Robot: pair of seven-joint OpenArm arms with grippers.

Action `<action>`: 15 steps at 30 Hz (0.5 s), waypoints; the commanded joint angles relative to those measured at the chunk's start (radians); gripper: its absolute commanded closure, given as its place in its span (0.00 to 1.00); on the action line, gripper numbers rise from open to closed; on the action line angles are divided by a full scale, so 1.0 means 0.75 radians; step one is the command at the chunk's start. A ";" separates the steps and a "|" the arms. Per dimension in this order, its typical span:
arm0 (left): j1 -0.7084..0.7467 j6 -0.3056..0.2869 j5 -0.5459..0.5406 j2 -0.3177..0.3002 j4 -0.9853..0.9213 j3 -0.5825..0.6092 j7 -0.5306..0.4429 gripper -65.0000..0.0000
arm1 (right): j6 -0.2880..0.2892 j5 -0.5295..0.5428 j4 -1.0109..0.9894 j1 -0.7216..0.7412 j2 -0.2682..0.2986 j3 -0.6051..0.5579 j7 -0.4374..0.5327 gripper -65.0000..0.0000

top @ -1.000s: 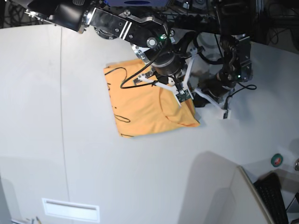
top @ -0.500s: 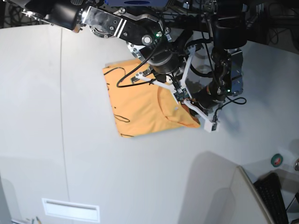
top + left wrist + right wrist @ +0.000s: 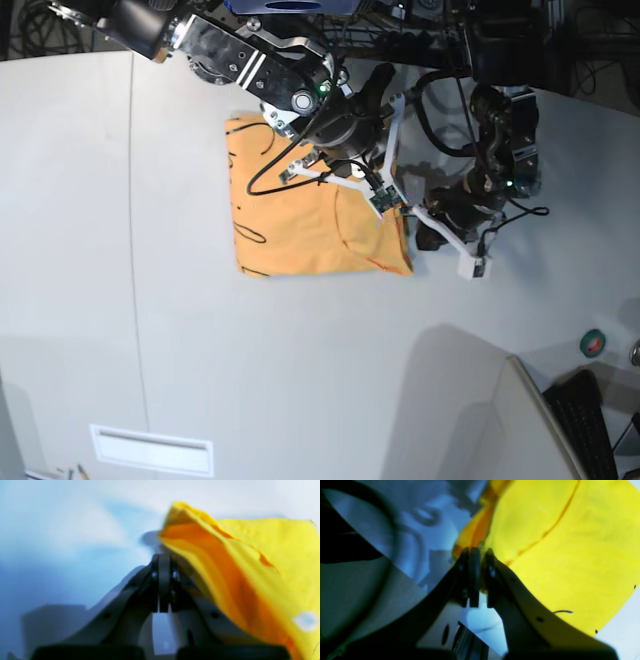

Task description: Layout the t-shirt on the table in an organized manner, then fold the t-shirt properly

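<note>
The orange-yellow t-shirt (image 3: 290, 225) lies folded into a rough rectangle on the white table (image 3: 300, 360), with black lettering along its left edge. My right gripper (image 3: 385, 205) is over the shirt's right edge. In the right wrist view it (image 3: 480, 552) is shut on a fold of the t-shirt (image 3: 570, 542), and yellow cloth shows between the pads. My left gripper (image 3: 474, 266) is just right of the shirt's right edge. The blurred left wrist view shows it (image 3: 163, 556) shut, with a raised fold of the t-shirt (image 3: 275, 555) beside it and no cloth visible between the pads.
A thin dark seam (image 3: 135, 250) runs down the table's left side. A black cable (image 3: 262, 172) from the right arm hangs over the shirt. A small green and red disc (image 3: 593, 343), a keyboard (image 3: 585, 420) and a grey panel (image 3: 470, 410) sit at the lower right.
The shirt has shifted toward the table's far side, and its front edge now lies straighter. The left gripper swung in to the shirt's right corner and then drew back a little.
</note>
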 commanded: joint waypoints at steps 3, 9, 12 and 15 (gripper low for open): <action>0.074 -0.012 -0.019 -0.063 0.142 -0.024 -0.023 1.00 | 0.016 0.002 0.026 0.017 -0.025 -0.007 0.025 1.00; 0.156 -0.014 -0.019 -0.078 0.253 -0.390 0.129 1.00 | 0.063 0.002 0.026 0.015 -0.027 -0.009 0.025 1.00; 0.150 -0.018 -0.019 -0.090 0.259 -0.580 0.186 1.00 | 0.180 0.002 0.026 0.015 -0.027 -0.007 0.023 0.99; 0.148 -0.018 -0.019 -0.137 0.253 -0.640 0.192 1.00 | 0.284 0.002 0.026 0.013 -0.027 -0.007 0.021 0.76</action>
